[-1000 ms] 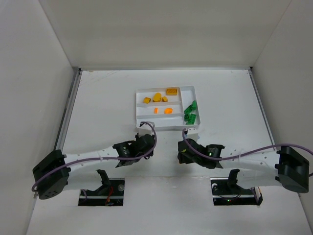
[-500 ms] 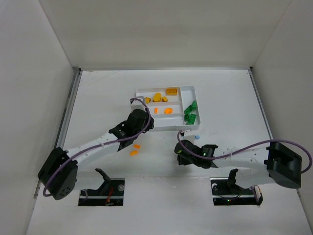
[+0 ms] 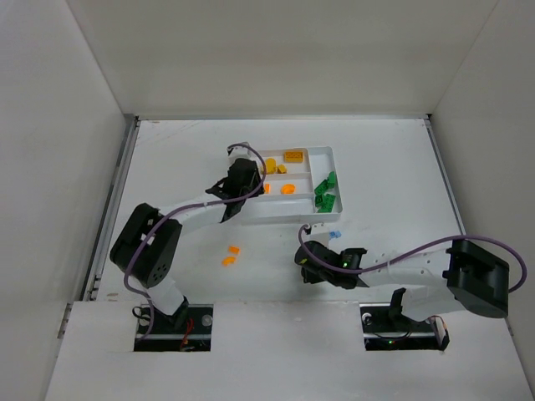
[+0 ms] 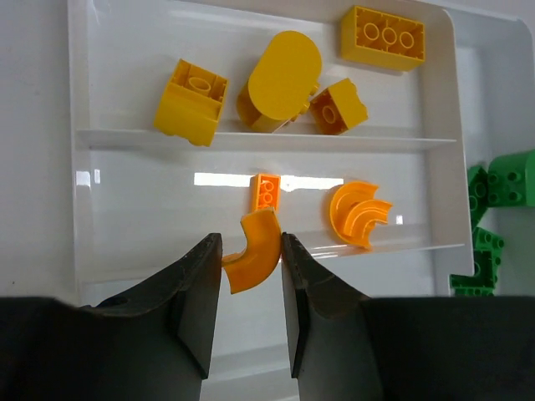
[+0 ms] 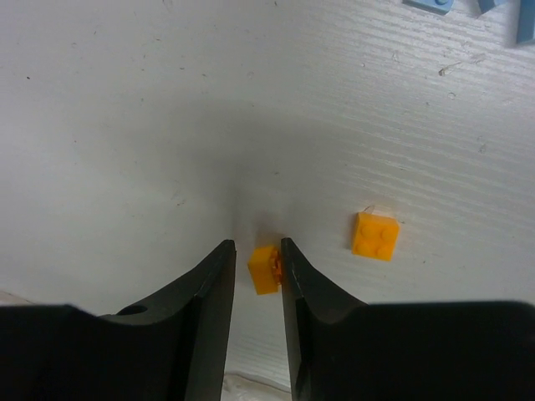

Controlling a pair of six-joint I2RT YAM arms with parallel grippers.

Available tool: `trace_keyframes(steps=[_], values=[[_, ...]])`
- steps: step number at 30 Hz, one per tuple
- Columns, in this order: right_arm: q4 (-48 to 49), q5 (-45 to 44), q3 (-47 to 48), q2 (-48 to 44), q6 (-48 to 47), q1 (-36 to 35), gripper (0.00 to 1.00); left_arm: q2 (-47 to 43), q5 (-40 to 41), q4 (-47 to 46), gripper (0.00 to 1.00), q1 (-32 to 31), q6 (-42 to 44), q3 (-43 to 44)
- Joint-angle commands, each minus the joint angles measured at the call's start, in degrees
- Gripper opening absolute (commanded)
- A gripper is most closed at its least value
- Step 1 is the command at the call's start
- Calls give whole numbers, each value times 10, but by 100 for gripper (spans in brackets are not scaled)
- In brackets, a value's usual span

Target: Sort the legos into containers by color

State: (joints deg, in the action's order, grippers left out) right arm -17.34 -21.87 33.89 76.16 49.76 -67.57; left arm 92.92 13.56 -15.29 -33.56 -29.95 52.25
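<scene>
Left wrist view, item one: left gripper (image 4: 251, 251), two black matte fingers drawn in narrow and pinching a curved orange plastic quarter-arch (image 4: 253, 261) by its sides. The arch is smooth and glossy, and it hangs over the near rail of the middle section of the shallow white plastic tray (image 4: 79, 167).

- Same section: a small flat orange two-stud plate (image 4: 266, 191) and a ridged orange quarter-ring piece (image 4: 359, 215), lying apart.
- Far section: a yellow square brick tipped on its side (image 4: 191, 100), a rounded yellow block (image 4: 280, 81) touching a small amber brick (image 4: 338, 106), and a yellow eight-stud brick (image 4: 389, 38).
- Right-hand end: green studded bricks (image 4: 501, 180), heaped.

Right wrist view, item two: right gripper (image 5: 253, 251), fingers narrow around a tiny orange piece (image 5: 264, 269). The piece touches one finger, and whether it is truly clamped cannot be told.

- Near it lies an orange four-stud square plate (image 5: 374, 236) on the white, finely scratched table (image 5: 125, 125).
- Light-blue bits (image 5: 430, 3) show at the picture's top edge.

Top external view: two orange pieces (image 3: 231, 256) lie loose on the table, between the arms.
</scene>
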Motion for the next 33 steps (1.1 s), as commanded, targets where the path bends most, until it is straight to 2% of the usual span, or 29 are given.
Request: trace_keyframes(steps=[1,6,10,14,19,23,27,33], values=[[19,-7,-5,4,8,-6,33,19,7,-26,17,4,23,37],[20,-8,-15,-9,13,-6,25,44,16,-26,19,5,30,48],[17,-11,-16,-18,12,-6,22,52,36,-27,33,6,34,49],[19,-11,-15,-29,10,-6,21,24,37,-37,45,0,33,32],[23,-11,-3,-37,-5,4,21,-40,37,-41,47,-12,33,-2],[34,-13,42,-39,-55,53,21,-106,37,-37,44,-26,32,-55],[92,8,94,-10,-120,138,20,-198,50,-26,42,-42,25,-142],[162,44,177,89,-150,252,20,-342,101,71,41,-79,4,-249]])
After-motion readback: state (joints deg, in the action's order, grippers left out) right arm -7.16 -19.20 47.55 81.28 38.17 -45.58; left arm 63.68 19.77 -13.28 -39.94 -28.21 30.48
